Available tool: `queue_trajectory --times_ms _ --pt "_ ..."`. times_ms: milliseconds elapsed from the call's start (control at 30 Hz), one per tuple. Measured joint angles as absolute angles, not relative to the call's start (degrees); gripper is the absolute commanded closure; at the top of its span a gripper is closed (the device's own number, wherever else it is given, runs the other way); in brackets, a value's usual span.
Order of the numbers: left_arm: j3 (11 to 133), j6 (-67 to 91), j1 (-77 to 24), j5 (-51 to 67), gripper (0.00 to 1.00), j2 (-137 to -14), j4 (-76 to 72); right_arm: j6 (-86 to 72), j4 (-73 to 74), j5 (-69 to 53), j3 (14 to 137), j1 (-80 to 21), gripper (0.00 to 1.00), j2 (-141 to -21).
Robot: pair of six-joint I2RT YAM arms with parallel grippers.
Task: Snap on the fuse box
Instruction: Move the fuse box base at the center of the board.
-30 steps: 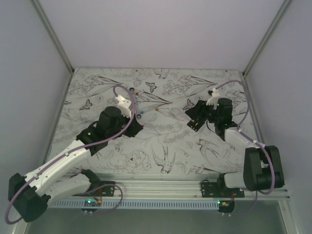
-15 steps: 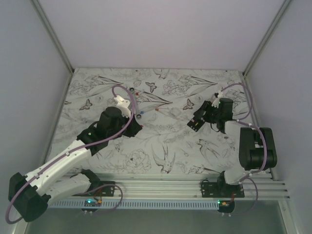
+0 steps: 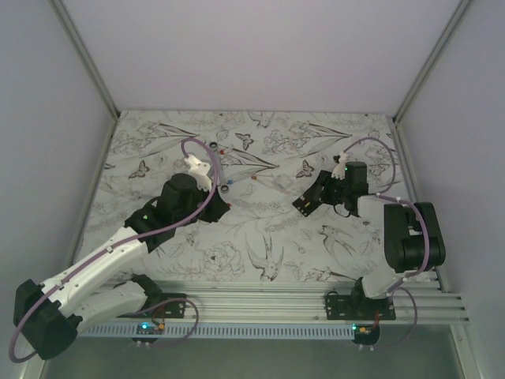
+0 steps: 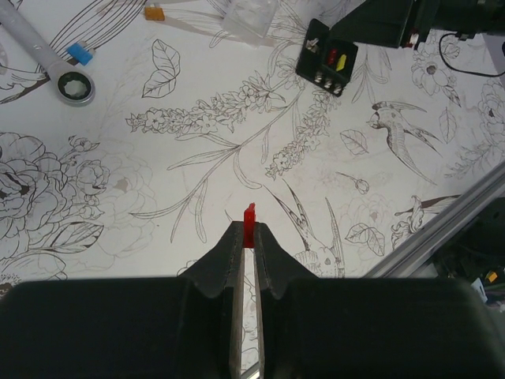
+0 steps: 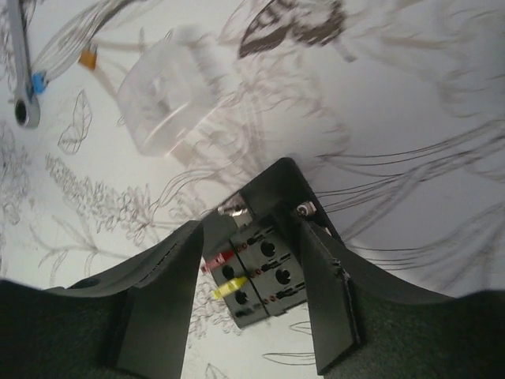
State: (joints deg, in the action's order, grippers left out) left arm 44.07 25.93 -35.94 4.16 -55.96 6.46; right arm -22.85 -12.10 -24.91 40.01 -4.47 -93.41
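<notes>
The right arm has folded up tighter over its base, and its tool has carried the fuse box a little leftward. That tool's fingers clasp the black box from both sides, tilted just above the flower-printed tabletop on the right half, red and yellow fuses showing on its face. A clear plastic cover lies just beyond it. The left tool is pinched closed on a small red fuse, well apart from the box. A silver wrench lies farther left.

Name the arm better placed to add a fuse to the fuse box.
Left: the left pincer grips a red fuse, while the right pincer holds the fuse box.
</notes>
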Motion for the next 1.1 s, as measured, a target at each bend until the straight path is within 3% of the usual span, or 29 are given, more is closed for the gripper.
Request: queue_trajectory --times_ms 500,767,967,1100 --pt "43.31 26.04 -35.90 4.23 1.00 -54.65 7.11 -21.89 -11.81 -27.88 39.83 -21.71 0.48 -94.50" --pt "43.07 26.22 -35.90 4.91 1.00 -53.82 7.79 -21.85 -12.19 -29.26 45.87 -31.92 0.50 -100.40" --pt "42.85 27.09 -35.90 5.50 1.00 -53.67 7.97 -21.82 -11.38 -29.95 48.47 -36.25 0.47 -102.26" --pt "42.89 28.08 -36.14 5.91 1.00 -55.20 8.08 -21.54 -10.24 -28.82 48.47 -36.47 0.39 -101.08"
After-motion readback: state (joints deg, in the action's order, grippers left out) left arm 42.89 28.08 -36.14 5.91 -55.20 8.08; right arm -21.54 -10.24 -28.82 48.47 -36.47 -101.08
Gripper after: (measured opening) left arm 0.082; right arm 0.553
